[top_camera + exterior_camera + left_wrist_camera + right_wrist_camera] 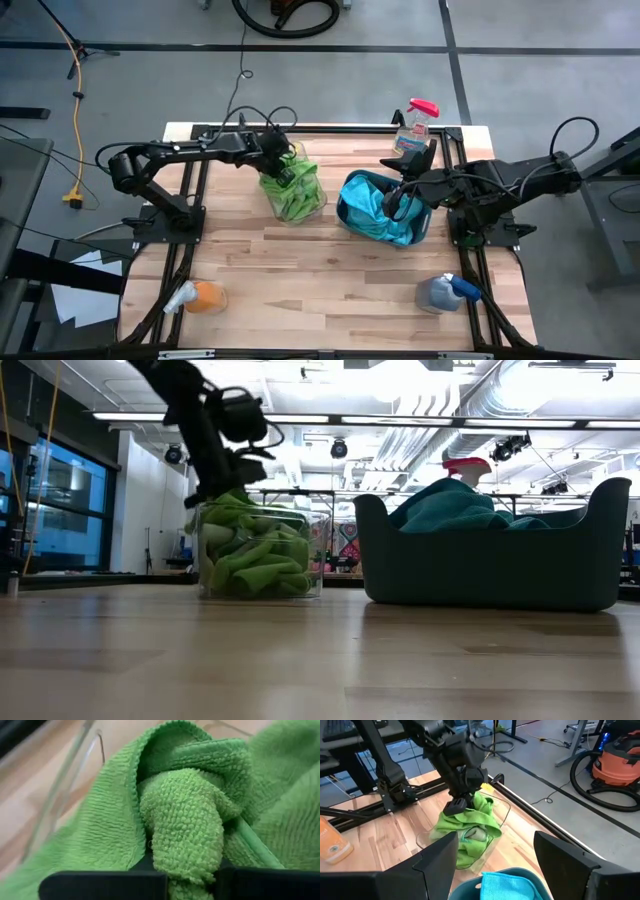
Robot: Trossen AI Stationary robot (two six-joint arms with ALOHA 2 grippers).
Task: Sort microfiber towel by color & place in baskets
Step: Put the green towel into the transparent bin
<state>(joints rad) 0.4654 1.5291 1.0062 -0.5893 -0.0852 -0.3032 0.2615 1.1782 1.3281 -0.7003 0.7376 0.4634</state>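
A clear basket [293, 197] stands left of the table's middle, heaped with green microfiber towels [255, 555]. My left gripper [282, 168] reaches down into its top, shut on one green towel [185, 820]. To the right stands the dark teal basket [490, 575], holding blue towels [385, 205]. My right gripper [495, 847] hovers open above the teal basket, with nothing between its fingers. My left gripper pinches a bunched, rolled fold of the green towel [187, 870] between its two fingers [105, 885]. It comes from above, slanting down from the table's left. The towel spreads out below the fingers [470, 822] and lies on the heap in the clear basket.
A spray bottle with a pink cap [415, 122] stands at the far edge behind the teal basket. An orange bottle [203, 297] lies near left, a blue one [443, 292] near right. Bare wood lies between the baskets and the near edge.
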